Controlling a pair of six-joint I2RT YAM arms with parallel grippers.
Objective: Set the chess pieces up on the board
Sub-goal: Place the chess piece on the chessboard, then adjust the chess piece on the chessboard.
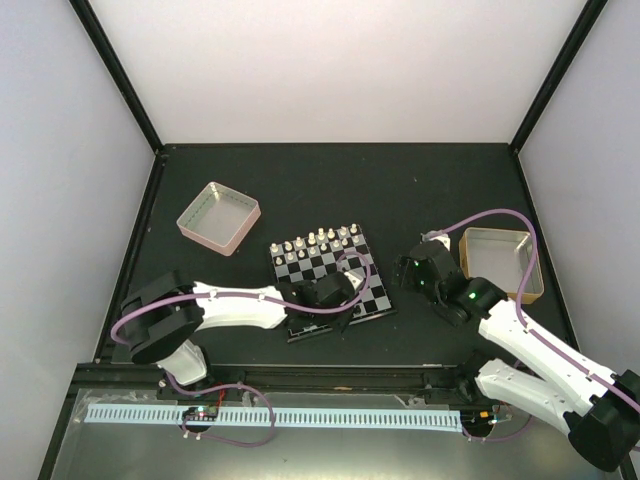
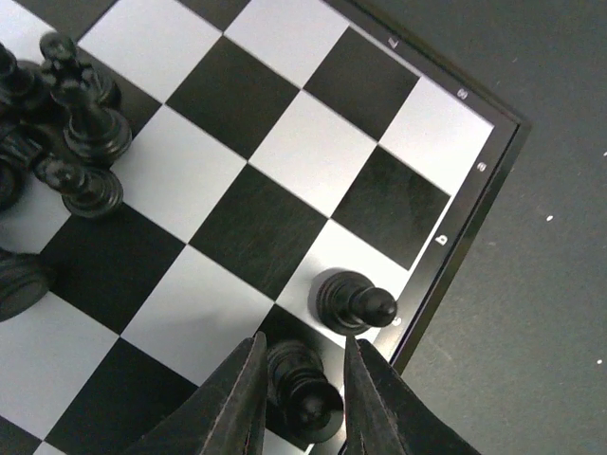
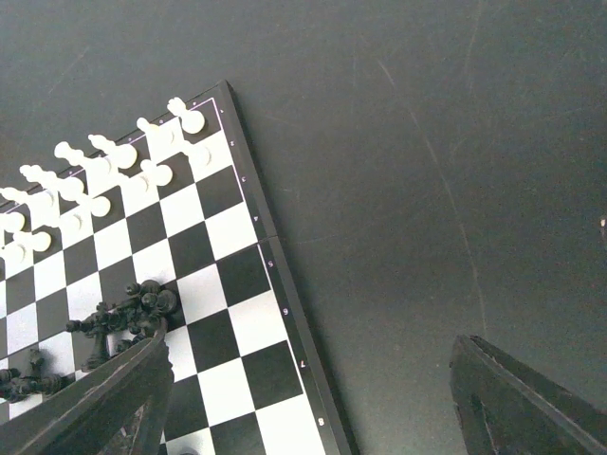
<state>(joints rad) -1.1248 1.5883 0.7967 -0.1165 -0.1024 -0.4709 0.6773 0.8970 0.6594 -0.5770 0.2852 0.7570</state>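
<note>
The board (image 1: 305, 268) lies mid-table. White pieces (image 1: 318, 241) stand in two rows at its far edge, also in the right wrist view (image 3: 114, 161). My left gripper (image 2: 303, 403) is over the middle of the board's near edge. Its fingers straddle a black piece (image 2: 305, 387) standing on a dark edge square; the left finger (image 2: 242, 398) touches it and a small gap shows at the right finger, so the jaws are open. A black pawn (image 2: 353, 301) stands on the neighbouring white square. Several black pieces (image 2: 81, 142) lie clustered mid-board. My right gripper (image 3: 313, 398) is wide open and empty, right of the board.
A pink-sided tray (image 1: 218, 217) sits at the back left. A tan-sided tray (image 1: 500, 262) sits at the right, just behind my right arm. The dark table (image 3: 427, 190) runs to black frame posts and white walls.
</note>
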